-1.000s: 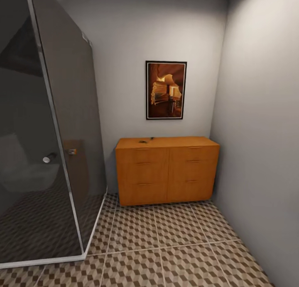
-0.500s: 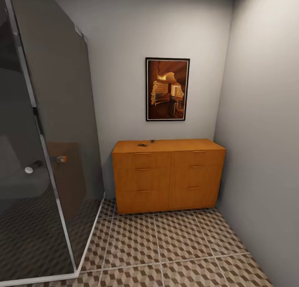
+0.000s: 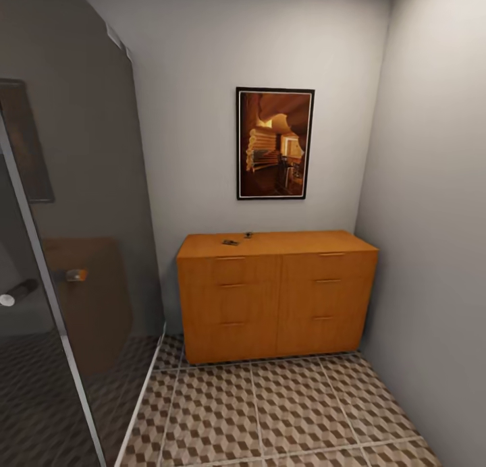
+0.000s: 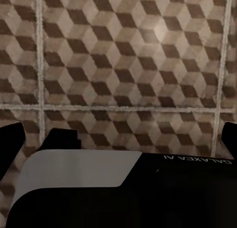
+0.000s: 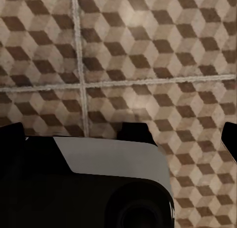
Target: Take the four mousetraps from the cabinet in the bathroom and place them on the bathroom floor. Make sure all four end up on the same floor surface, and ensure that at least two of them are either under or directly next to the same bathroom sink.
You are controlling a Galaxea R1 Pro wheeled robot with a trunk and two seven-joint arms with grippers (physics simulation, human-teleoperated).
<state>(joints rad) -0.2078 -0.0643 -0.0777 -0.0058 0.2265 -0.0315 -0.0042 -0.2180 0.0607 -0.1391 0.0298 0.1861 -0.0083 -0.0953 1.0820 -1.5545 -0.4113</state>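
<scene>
1. Step in hand, as we judge it: driving up to the cabinet [image 3: 277, 295], which stands against the far wall under a framed picture [image 3: 275, 143], right of the dark glass shower panel [image 3: 81, 251].
2. Two small dark things sit on the cabinet top, left of centre, near its far edge: likely mousetraps [image 3: 231, 242], too small to confirm. We can't tell where the others are; the drawers are shut.
3. To do it well: we keep the base centred on the bathroom floor [image 3: 270, 413] lane between the shower panel and the right wall [image 3: 432, 251], stop near enough to reach the top and the tab handles, and leave space for a drawer to swing out.
4. We raise the arms only once parked; both wrist cameras look straight down at floor tiles.
5. Left gripper [image 4: 118, 134]: dark finger tips at both edges of its wrist view, jaws wide apart, holding nothing, only tiles between.
6. Right gripper [image 5: 118, 131]: same, jaws wide apart, empty, touching nothing.
</scene>
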